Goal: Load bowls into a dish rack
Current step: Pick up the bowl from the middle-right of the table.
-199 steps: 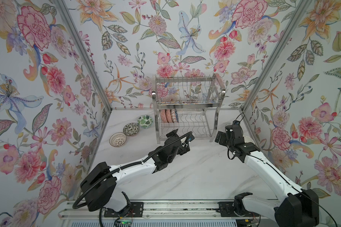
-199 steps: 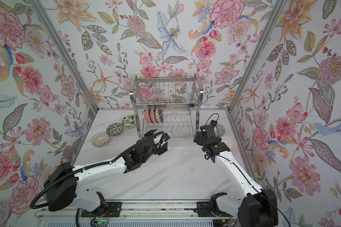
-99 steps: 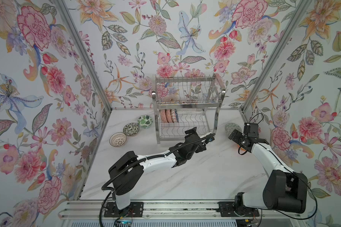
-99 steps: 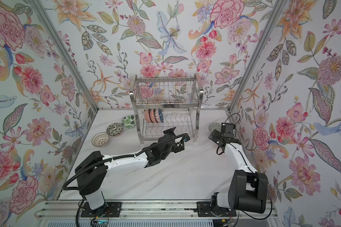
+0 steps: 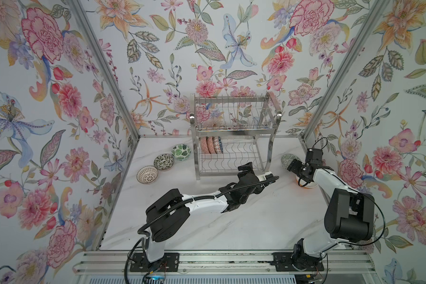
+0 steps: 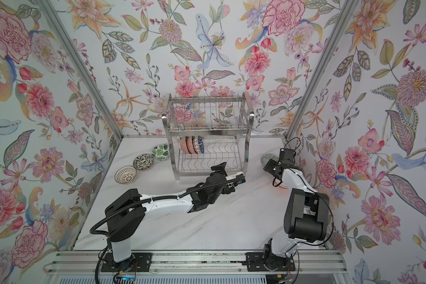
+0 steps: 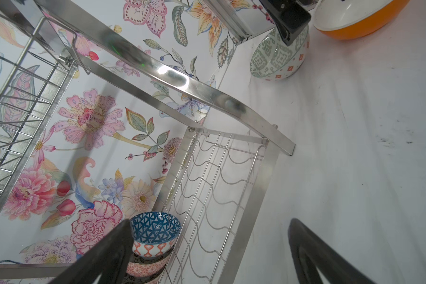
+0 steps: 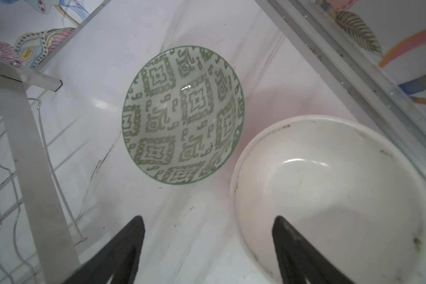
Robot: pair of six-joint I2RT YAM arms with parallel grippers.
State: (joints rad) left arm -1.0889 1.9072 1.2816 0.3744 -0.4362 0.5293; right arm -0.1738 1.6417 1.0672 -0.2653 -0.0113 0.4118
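Observation:
The dish rack (image 5: 231, 134) stands at the back middle, and three bowls (image 5: 210, 145) sit on edge at the left of its lower tier; the nearest is blue-triangled (image 7: 155, 228). On the table to its right lie a green-patterned bowl (image 8: 182, 115) and a white bowl with an orange outside (image 8: 330, 196). My right gripper (image 8: 208, 221) hangs open over the white bowl's rim, with one finger inside the bowl and the other over the table. My left gripper (image 5: 271, 177) is open and empty just before the rack's right front leg.
Three more bowls lie left of the rack: green leaf (image 5: 181, 152), black-and-white (image 5: 164, 161) and dotted (image 5: 147, 174). The right wall's metal rail (image 8: 354, 73) runs close behind the white bowl. The rack's curved leg (image 7: 207, 98) is near my left gripper.
My left arm has reached rightwards along the rack's front. The right gripper has swung to the back right corner over the white bowl, and its jaws have narrowed a little.

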